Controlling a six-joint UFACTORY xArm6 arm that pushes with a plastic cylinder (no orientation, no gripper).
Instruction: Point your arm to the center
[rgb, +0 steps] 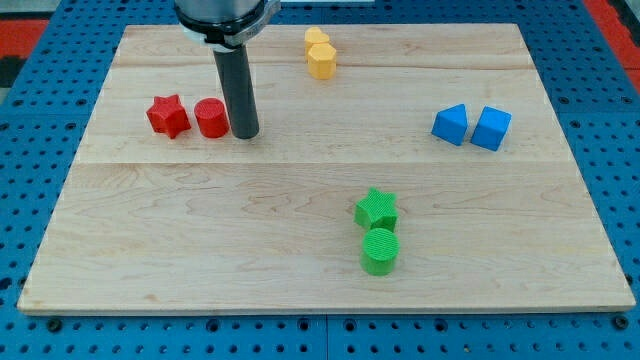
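My tip (245, 133) rests on the wooden board (300, 200) in its upper left part, just right of the red cylinder (211, 118), very close to it or touching. A red star (168, 116) sits left of that cylinder. Two yellow blocks (320, 54) stand together at the view's top centre. Two blue blocks, one (451, 124) and the other (491, 128), sit side by side at the right. A green star (377, 209) sits above a green cylinder (380, 250) at the lower centre-right.
The board lies on a blue perforated table (30, 120). The arm's dark body (222, 15) hangs over the board's top left edge.
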